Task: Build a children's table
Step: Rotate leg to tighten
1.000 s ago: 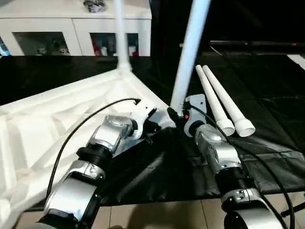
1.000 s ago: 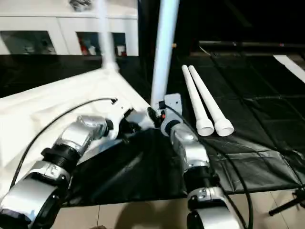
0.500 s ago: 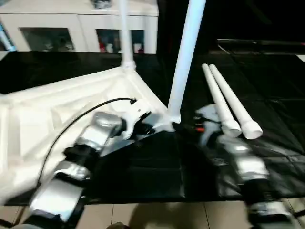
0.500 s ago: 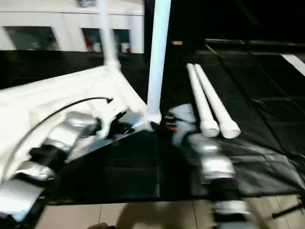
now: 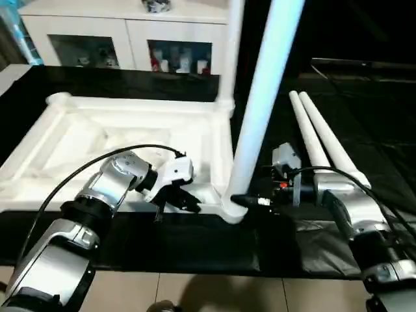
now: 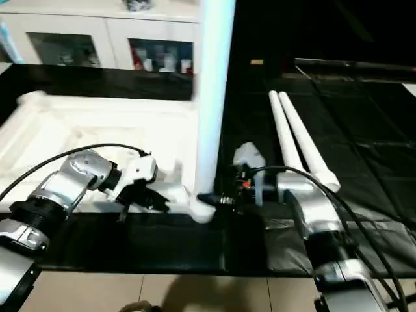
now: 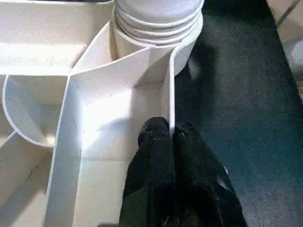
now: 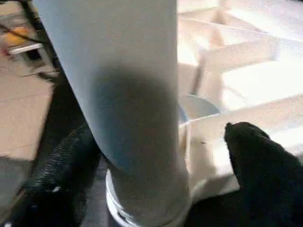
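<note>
The children's table's white top (image 5: 97, 140) lies upside down on the black mat, ribs showing. One white leg (image 5: 263, 97) stands upright in its near right corner socket (image 7: 156, 28). A second leg (image 5: 233, 45) stands at the far right corner. Two loose legs (image 5: 322, 143) lie side by side on the mat to the right. My left gripper (image 7: 171, 135) is shut on the thin rim wall of the top, just left of the near socket. My right gripper (image 5: 247, 201) is open, its black fingers (image 8: 258, 161) standing on either side of the upright leg's base.
A white glass-door cabinet (image 5: 130, 45) stands behind the table top. The black mat (image 5: 370, 104) stretches to the right and back. Pale floor tiles (image 5: 195, 292) run along the near edge. A black cable (image 5: 84, 172) loops over my left forearm.
My right gripper has opened around the upright leg's base. The left gripper keeps its pinch on the rim. The table top has swung, so it now lies square to the mat's near edge.
</note>
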Tool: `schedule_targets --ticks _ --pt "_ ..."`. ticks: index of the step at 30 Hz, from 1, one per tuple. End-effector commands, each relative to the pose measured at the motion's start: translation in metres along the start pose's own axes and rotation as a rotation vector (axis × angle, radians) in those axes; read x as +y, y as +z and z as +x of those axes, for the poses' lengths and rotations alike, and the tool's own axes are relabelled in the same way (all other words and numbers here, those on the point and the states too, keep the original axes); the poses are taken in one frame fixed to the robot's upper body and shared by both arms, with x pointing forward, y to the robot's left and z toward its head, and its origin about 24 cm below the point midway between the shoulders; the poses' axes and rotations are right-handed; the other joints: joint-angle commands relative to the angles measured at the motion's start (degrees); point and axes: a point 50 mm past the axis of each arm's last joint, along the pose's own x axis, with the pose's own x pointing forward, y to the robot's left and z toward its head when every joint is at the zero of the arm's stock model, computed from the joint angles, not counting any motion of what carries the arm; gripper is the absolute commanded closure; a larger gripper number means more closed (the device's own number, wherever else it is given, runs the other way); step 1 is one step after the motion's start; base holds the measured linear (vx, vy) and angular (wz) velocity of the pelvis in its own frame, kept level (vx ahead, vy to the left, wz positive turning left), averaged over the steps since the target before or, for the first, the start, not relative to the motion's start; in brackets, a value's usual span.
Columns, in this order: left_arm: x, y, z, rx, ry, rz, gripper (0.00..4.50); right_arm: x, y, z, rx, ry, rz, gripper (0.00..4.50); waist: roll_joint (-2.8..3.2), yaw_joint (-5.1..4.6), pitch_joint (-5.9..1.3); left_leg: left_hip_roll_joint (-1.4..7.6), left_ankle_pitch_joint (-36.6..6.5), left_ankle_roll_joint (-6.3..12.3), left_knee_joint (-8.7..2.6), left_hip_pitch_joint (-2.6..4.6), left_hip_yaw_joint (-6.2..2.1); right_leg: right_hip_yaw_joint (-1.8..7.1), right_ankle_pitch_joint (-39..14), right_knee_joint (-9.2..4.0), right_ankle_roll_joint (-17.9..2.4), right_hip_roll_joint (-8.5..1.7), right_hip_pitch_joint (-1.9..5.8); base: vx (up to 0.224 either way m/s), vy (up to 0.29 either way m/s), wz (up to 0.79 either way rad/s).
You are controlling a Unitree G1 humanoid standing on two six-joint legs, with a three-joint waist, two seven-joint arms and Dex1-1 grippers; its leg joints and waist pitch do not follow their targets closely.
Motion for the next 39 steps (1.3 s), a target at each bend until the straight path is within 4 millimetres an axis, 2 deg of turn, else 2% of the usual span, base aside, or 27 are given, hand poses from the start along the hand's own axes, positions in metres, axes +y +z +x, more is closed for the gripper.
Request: schedule_targets --ticks 1,4,10,15,20,21,22,26,27,28,29,30,31,32,33,34,35,36,37,38,39 --pt "-0.004 0.004 0.007 0.023 -0.085 0.039 4.50 -0.001 0.003 -0.001 0.016 0.021 -0.010 0.64 -0.06 -0.34 -4.06 4.97 -8.6 2.51 -3.84 1.64 -2.05 3.39 -9.0 -3.84 -12.7 -6.45 2.68 0.000 0.000 0.00" --pt "-0.005 0.004 0.007 0.025 -0.105 0.055 4.50 0.002 0.000 0.003 0.046 0.100 0.003 0.81 -0.34 -0.24 -4.10 4.85 -8.1 2.89 -3.72 1.54 -2.02 3.34 -8.9 -3.76 -12.5 -6.46 2.73 0.000 0.000 0.00" --pt "-0.005 0.003 0.008 0.029 -0.121 0.065 4.50 0.002 -0.001 0.004 0.049 0.130 0.015 1.50 -0.09 -0.17 -4.10 4.94 -8.4 2.58 -3.75 1.60 -2.09 3.34 -10.4 -3.88 -12.2 -6.44 2.58 0.000 0.000 0.00" --pt "-0.006 0.002 0.008 0.033 -0.130 0.066 4.50 0.003 -0.002 0.004 0.050 0.156 0.023 1.82 -0.21 -0.15 -4.18 4.91 -7.9 2.86 -3.70 1.50 -2.08 3.32 -8.9 -3.68 -12.5 -6.44 2.66 0.000 0.000 0.00" --pt "-0.005 0.002 0.009 0.018 -0.108 0.035 4.50 0.005 -0.003 0.004 0.045 0.178 0.038 2.09 -0.23 -0.13 -4.16 4.91 -7.8 2.80 -3.70 1.55 -2.08 3.30 -9.7 -3.74 -12.3 -6.44 2.64 0.000 0.000 0.00" --pt "-0.003 0.002 0.010 0.010 -0.095 0.017 4.50 0.005 -0.003 0.005 0.040 0.178 0.043 2.26 -0.34 -0.16 -4.11 4.87 -7.8 2.90 -3.68 1.56 -2.03 3.29 -10.0 -3.79 -12.3 -6.38 2.59 0.000 0.000 0.00" --pt "-0.002 0.002 0.010 0.004 -0.079 0.007 4.50 0.006 -0.003 0.005 0.035 0.178 0.047 2.30 -0.19 -0.12 -4.11 4.86 -8.1 2.83 -3.66 1.62 -2.00 3.31 -10.5 -3.89 -12.3 -6.40 2.57 0.000 0.000 0.00" --pt "0.002 0.002 0.013 -0.020 -0.020 -0.047 4.50 0.007 -0.004 0.008 -0.001 0.136 0.060 2.36 -0.23 -0.11 -3.90 4.92 -9.9 2.02 -3.84 1.79 -2.12 3.37 -13.3 -4.28 -11.7 -6.48 2.50 0.000 0.000 0.00" --pt "0.008 0.005 0.016 -0.060 0.061 -0.108 4.50 0.005 -0.007 0.013 -0.016 0.039 0.074 2.38 -0.24 -0.18 -3.93 4.89 -10.2 1.84 -3.84 1.76 -2.13 3.38 -13.8 -4.30 -11.7 -6.55 2.54 0.000 0.000 0.00" --pt "0.008 0.005 0.016 -0.060 0.061 -0.108 4.50 0.005 -0.007 0.013 -0.016 0.039 0.074 2.39 -0.20 -0.16 -3.76 4.94 -10.9 1.31 -3.93 2.07 -2.13 3.41 -14.8 -4.44 -11.6 -6.41 2.17 0.000 0.000 0.00" --pt "0.012 0.008 0.017 -0.084 0.113 -0.148 4.50 0.005 -0.010 0.018 -0.019 -0.034 0.089 2.39 -0.13 -0.37 -3.72 4.96 -11.6 0.89 -4.03 2.06 -2.20 3.48 -15.7 -4.54 -11.5 -6.57 2.21 0.000 0.000 0.00" --pt "0.017 0.011 0.021 -0.107 0.187 -0.209 4.50 0.003 -0.016 0.025 -0.006 -0.152 0.106 2.41 -0.33 -0.72 -3.62 4.75 -12.3 0.25 -4.25 1.72 -2.45 3.38 -18.1 -4.73 -10.8 -6.72 2.58 0.000 0.000 0.00" --pt "0.019 0.012 0.023 -0.114 0.224 -0.240 4.50 0.002 -0.019 0.030 -0.003 -0.218 0.122 2.43 -0.04 -0.88 -3.60 4.71 -13.0 -0.45 -4.33 2.01 -2.62 3.38 -20.0 -5.01 -10.2 -6.84 2.35 0.000 0.000 0.00" --pt "0.019 0.012 0.023 -0.114 0.224 -0.240 4.50 0.002 -0.019 0.030 -0.003 -0.218 0.122 2.43 -0.25 -1.17 -3.44 4.64 -13.6 -0.73 -4.43 2.00 -2.56 3.42 -21.2 -5.25 -9.7 -6.71 2.30 0.000 0.000 0.00" --pt "0.025 0.017 0.028 -0.136 0.291 -0.304 4.50 0.001 -0.021 0.040 0.000 -0.317 0.148 2.44 -0.22 -1.73 -3.29 4.57 -15.0 -1.17 -4.61 2.08 -2.79 3.34 -23.2 -5.44 -9.5 -6.75 2.41 0.000 0.000 0.00" --pt "0.026 0.019 0.029 -0.143 0.305 -0.318 4.50 0.001 -0.021 0.043 0.000 -0.337 0.153 2.48 -0.19 -2.48 -2.93 4.41 -17.2 -1.55 -4.63 2.50 -2.76 3.28 -25.9 -5.94 -9.2 -6.62 2.02 0.000 0.000 0.00" --pt "0.029 0.022 0.032 -0.153 0.336 -0.337 4.50 0.000 -0.021 0.049 -0.010 -0.385 0.181 2.48 -0.21 -2.62 -2.92 4.32 -18.3 -1.64 -4.60 2.78 -2.81 3.25 -27.7 -6.30 -8.8 -6.73 1.99 0.000 0.000 0.00" --pt "0.030 0.024 0.034 -0.159 0.355 -0.347 4.50 -0.001 -0.020 0.054 -0.017 -0.417 0.203 2.50 0.02 -3.06 -2.95 4.28 -19.6 -1.96 -4.64 2.87 -3.00 3.29 -29.4 -6.51 -8.3 -6.81 2.03 0.000 0.000 0.00" --pt "0.035 0.031 0.039 -0.179 0.411 -0.368 4.50 -0.003 -0.018 0.065 -0.022 -0.485 0.239 2.51 -0.05 -3.40 -3.06 4.29 -19.1 -1.86 -4.76 2.64 -3.19 3.31 -29.0 -6.47 -8.0 -6.83 2.25 0.000 0.000 0.00" --pt "0.036 0.033 0.040 -0.185 0.423 -0.373 4.50 -0.003 -0.018 0.067 -0.019 -0.500 0.240 2.51 -0.04 -3.72 -3.02 4.24 -18.8 -1.90 -4.80 2.46 -3.15 3.32 -28.5 -6.41 -8.1 -6.64 2.22 0.000 0.000 0.00" --pt "0.039 0.038 0.044 -0.206 0.466 -0.393 4.50 -0.005 -0.017 0.074 -0.009 -0.557 0.244 2.52 0.33 -4.04 -3.07 4.20 -19.5 -2.37 -4.81 2.52 -3.21 3.23 -28.2 -6.43 -8.1 -6.50 2.08 0.000 0.000 0.00"
